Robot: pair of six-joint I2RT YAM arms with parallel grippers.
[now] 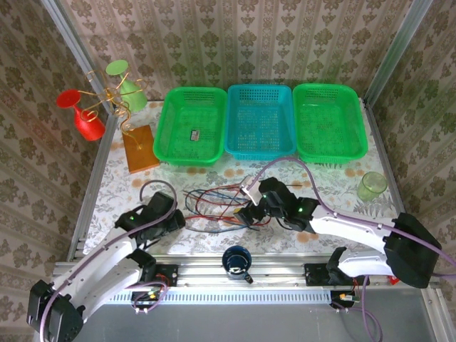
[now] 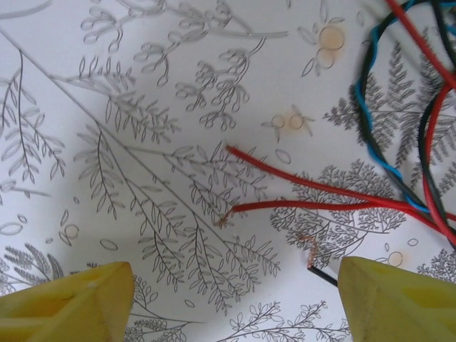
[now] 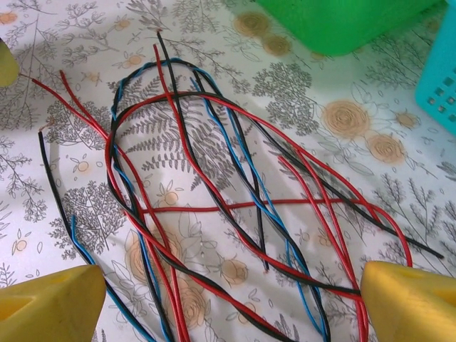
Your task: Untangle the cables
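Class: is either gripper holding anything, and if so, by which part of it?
Nothing is held. The left gripper and the right gripper both hover over the cables with jaws open, gripping none.

Smooth, glossy plastic insulation on cables (image 3: 214, 206), with bare coppery strands at cut ends; matt printed table cover (image 2: 142, 85); glossy perforated plastic baskets (image 1: 178, 114); shiny gold metal wire stand (image 1: 122, 114) on varnished wooden base (image 1: 140, 149).

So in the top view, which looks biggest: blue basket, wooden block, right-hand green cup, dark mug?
1. blue basket
2. wooden block
3. right-hand green cup and dark mug: these look about alike, so I won't rank them.
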